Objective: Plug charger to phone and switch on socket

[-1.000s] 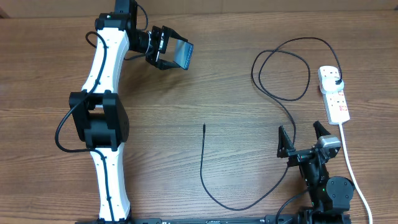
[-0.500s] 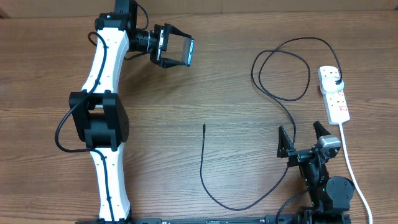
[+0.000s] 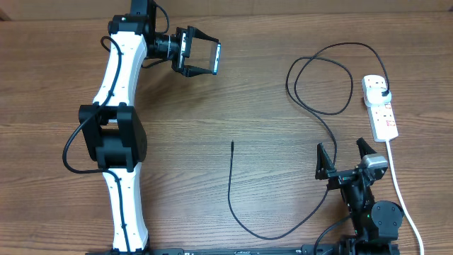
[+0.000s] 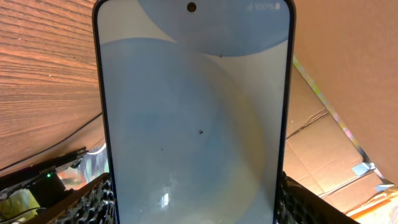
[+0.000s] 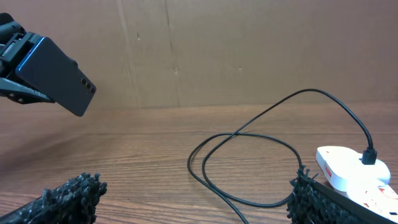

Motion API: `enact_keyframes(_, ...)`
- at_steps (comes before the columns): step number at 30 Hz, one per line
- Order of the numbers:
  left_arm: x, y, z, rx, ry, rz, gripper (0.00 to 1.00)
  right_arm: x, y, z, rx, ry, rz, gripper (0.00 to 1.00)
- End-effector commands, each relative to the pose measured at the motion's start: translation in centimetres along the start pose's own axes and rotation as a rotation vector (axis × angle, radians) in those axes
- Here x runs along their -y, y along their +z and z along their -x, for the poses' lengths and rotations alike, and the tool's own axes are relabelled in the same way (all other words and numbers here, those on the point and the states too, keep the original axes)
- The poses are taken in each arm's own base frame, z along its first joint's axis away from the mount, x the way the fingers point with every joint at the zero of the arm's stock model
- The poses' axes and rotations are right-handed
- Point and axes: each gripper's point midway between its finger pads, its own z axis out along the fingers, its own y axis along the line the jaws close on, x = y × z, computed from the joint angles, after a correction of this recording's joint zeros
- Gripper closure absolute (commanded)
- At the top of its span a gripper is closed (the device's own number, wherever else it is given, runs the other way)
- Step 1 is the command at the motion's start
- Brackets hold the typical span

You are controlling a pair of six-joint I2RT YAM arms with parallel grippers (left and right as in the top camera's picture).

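My left gripper [image 3: 200,57] hangs over the far left of the table, shut on the phone [image 3: 214,59], which the overhead view shows edge-on. In the left wrist view the phone's lit pale-blue screen [image 4: 193,106] fills the frame between the two fingers [image 4: 93,199]. The charger's straight tip [image 3: 232,144] lies free mid-table. Its black cable [image 3: 311,212] curves along the front, loops [image 5: 249,162] at the right, and ends in a plug [image 3: 383,91] seated in the white socket [image 3: 384,117]. My right gripper [image 3: 347,157] stands open near the front right, holding nothing, and the cable passes close beside it.
The socket's white cord [image 3: 400,191] runs toward the front edge at the right. My left arm [image 3: 117,134] stretches along the table's left side. A cardboard wall [image 5: 217,50] stands behind the table.
The left gripper has turned the phone from a tilted blue face to edge-on and shifted it slightly right. The right arm and the cable have not moved.
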Motion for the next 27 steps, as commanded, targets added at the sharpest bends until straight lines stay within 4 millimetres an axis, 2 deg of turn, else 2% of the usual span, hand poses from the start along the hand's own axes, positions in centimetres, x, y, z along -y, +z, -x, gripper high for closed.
enact_keyframes(1, 1.33, -0.25, -1.59, -0.048, 0.020, -0.032, 0.96, 0.06, 0.01, -0.17, 0.005, -0.001, -0.004, 0.00)
enact_keyframes(27, 1.28, 0.28, -1.91, -0.055, 0.025, -0.024, 0.96, 0.06, 0.01, -0.16, 0.005, -0.001, -0.005, 0.00)
